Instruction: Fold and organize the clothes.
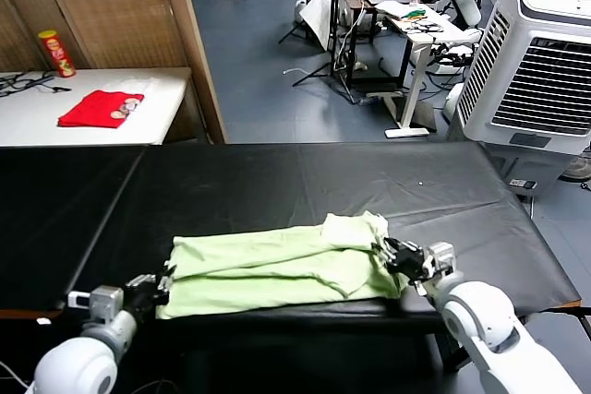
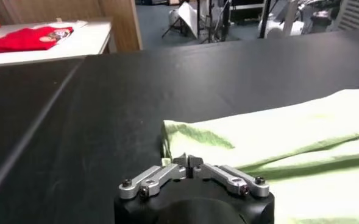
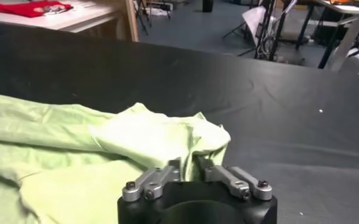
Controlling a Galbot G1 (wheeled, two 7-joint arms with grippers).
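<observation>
Presently, the pale green T-shirt (image 1: 277, 269) lies folded lengthwise at lower centre of the head view, on the black surface (image 1: 277, 182); the left claw (image 1: 155, 291) sits at its lower-left corner, the right claw (image 1: 392, 256) at its right end; whether the left claw is wide or narrow cannot be told, the right is partly open; a red garment (image 1: 100, 108) rests upper left on a white table (image 1: 166, 89).

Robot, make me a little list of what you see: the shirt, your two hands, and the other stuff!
shirt: pale green T-shirt, folded into a long band, lying near the front edge of the black table
left gripper: at the shirt's left end
right gripper: at the shirt's right end
behind: red garment and a can on a white table
</observation>
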